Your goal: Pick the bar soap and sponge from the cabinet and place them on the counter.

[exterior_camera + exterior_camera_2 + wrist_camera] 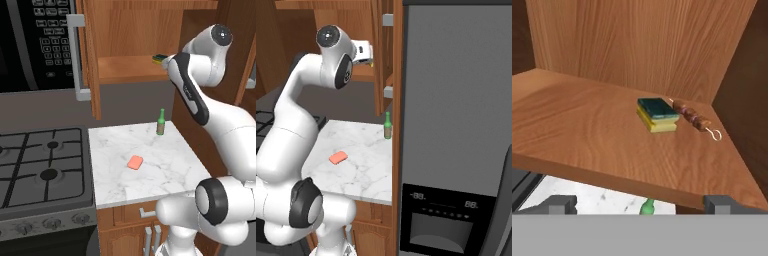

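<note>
The salmon-pink bar soap [135,162] [338,158] lies flat on the white marble counter [170,172] [363,170]. On the wooden shelf [587,135] of the open cabinet [125,67] sits the sponge [657,114] [159,59], yellow with a dark green top. My gripper [641,205] is open at the shelf's front edge, level with the shelf and a short way from the sponge, with nothing between its fingers. The white hand [362,50] sits at the cabinet opening.
A brown skewer [694,119] lies just right of the sponge, close to the cabinet's side wall. A green bottle [161,122] [388,126] stands at the counter's back. The black stove [40,160] is left of the counter, with a grey fridge [456,125] on its right.
</note>
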Robot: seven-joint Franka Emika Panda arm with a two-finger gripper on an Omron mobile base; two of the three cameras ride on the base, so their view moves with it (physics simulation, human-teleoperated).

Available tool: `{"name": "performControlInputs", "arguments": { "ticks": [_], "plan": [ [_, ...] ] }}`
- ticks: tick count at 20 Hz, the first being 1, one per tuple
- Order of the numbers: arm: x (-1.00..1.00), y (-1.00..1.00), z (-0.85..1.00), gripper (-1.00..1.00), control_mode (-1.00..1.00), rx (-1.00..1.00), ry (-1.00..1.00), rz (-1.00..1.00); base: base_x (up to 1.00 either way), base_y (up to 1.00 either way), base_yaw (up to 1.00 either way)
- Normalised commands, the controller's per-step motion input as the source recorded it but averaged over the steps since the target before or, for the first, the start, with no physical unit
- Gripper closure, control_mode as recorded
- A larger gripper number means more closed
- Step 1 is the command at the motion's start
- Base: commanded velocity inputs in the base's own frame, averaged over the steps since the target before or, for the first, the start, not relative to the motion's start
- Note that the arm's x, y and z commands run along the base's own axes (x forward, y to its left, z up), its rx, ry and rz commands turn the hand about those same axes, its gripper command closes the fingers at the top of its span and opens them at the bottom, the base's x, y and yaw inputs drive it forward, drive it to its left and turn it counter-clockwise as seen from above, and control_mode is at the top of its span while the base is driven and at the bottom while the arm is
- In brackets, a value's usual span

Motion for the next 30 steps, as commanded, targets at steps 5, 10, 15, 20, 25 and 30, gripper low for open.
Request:
{"name": "performControlInputs", "arguments": {
  "ticks": [5, 10, 15, 20, 25, 30],
  "plan": [
    [0.22, -0.03, 0.0, -1.0, -1.0, 0.0, 0.0, 0.0, 0.0, 0.0, 0.0],
    [0.26, 0.0, 0.0, -1.0, -1.0, 0.0, 0.0, 0.0, 0.0, 0.0, 0.0],
    [0.26, -0.04, 0.0, -1.0, -1.0, 0.0, 0.0, 0.0, 0.0, 0.0, 0.0],
    [0.21, -0.05, 0.0, -1.0, -1.0, 0.0, 0.0, 0.0, 0.0, 0.0, 0.0],
    [0.27, -0.02, 0.0, -1.0, -1.0, 0.0, 0.0, 0.0, 0.0, 0.0, 0.0],
    [0.23, -0.05, 0.0, -1.0, -1.0, 0.0, 0.0, 0.0, 0.0, 0.0, 0.0]
  ]
}}
